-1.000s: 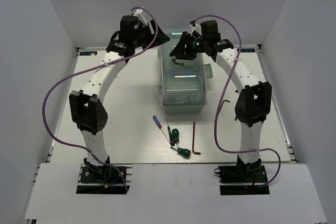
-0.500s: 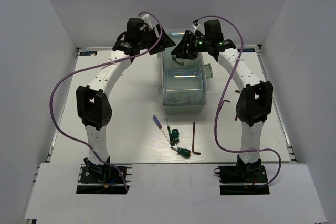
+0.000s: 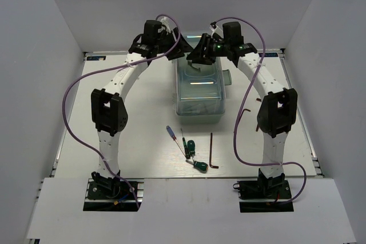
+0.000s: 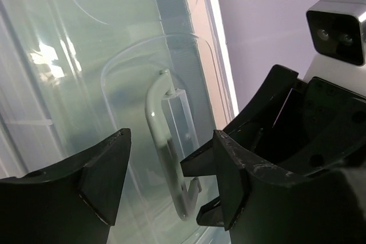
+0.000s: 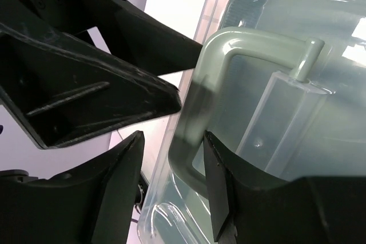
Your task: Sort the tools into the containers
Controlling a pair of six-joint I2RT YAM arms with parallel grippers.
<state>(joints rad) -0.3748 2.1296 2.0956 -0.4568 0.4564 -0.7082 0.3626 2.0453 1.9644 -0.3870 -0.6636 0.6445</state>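
Swings left gripper (image 3: 182, 47) closer to toolbox (image 3: 199, 98), jaws apart beside lid handle (image 5: 251, 41). Straddles handle with right gripper (image 3: 197, 56), jaws apart, not clamped. Leaves screwdrivers (image 3: 187, 148) and hex key (image 3: 213, 152) on table (image 3: 137, 124), near side of toolbox.

The white jointed left arm (image 3: 114, 87) and right arm (image 3: 264, 84) arch from the near edge to the far middle, elbows outward. Their black two-finger left end effector (image 3: 183, 51) and right end effector (image 3: 196, 57) nearly meet, both with jaws parted.
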